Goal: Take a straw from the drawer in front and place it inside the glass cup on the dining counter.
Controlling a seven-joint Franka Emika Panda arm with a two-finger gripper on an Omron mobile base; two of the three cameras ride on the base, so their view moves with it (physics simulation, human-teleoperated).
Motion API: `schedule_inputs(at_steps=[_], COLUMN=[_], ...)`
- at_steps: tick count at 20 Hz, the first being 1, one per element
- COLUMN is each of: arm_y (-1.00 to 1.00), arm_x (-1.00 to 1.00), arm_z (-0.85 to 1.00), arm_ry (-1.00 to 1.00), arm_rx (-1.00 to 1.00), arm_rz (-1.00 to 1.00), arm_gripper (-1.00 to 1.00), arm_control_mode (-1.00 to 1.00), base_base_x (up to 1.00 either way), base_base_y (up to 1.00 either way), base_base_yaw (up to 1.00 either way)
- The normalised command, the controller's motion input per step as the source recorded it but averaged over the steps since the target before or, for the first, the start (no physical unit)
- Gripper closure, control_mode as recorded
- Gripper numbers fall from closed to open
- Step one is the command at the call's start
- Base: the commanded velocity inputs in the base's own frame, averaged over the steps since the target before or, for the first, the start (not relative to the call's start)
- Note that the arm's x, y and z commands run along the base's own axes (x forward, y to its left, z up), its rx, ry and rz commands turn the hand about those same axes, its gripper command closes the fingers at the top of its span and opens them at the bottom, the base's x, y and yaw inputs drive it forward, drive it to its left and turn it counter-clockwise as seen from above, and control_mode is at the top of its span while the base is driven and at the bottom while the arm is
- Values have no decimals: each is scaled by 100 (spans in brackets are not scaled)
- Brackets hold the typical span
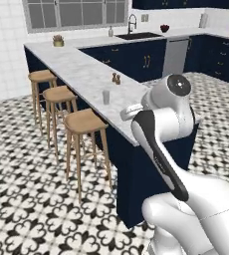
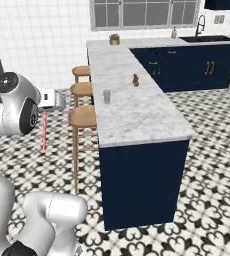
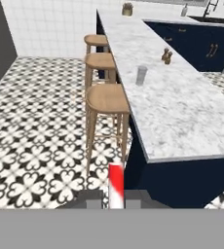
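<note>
My gripper (image 3: 115, 198) is shut on the straw (image 3: 116, 186), a thin pink-red stick that rises between the two dark fingertips. From the right base view the straw (image 2: 44, 132) hangs straight down from the gripper (image 2: 45, 110), over the floor left of the stools. The glass cup (image 3: 141, 76) stands upright near the stool-side edge of the dining counter (image 3: 182, 112), ahead of the gripper and to its right. The cup (image 1: 106, 96) (image 2: 107, 96) is well apart from the straw. The drawer is out of view.
Three round wooden stools (image 2: 83, 116) line the counter's left side. Two brown shakers (image 2: 135, 79) stand past the cup. A potted plant (image 2: 114, 39) sits at the counter's far end. Patterned tile floor (image 3: 36, 146) lies open to the left.
</note>
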Motion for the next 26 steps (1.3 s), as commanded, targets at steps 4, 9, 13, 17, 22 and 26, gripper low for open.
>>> schedule_inputs(at_steps=[4, 9, 13, 17, 22, 26], arm_y=[0, 0, 0, 0, 0, 0], arm_x=[0, 0, 0, 0, 0, 0], arm_z=[0, 0, 0, 0, 0, 0], arm_ry=[0, 0, 0, 0, 0, 0], arm_rx=[0, 0, 0, 0, 0, 0], arm_rz=[0, 0, 0, 0, 0, 0], arm_gripper=[100, 100, 100, 100, 100, 100], arm_control_mode=[100, 100, 100, 100, 100, 100], base_base_x=[11, 41, 58, 49, 20, 7], base_base_y=[100, 100, 100, 100, 89, 82], base_base_yaw=[-48, -53, -55, -54, -61, -63])
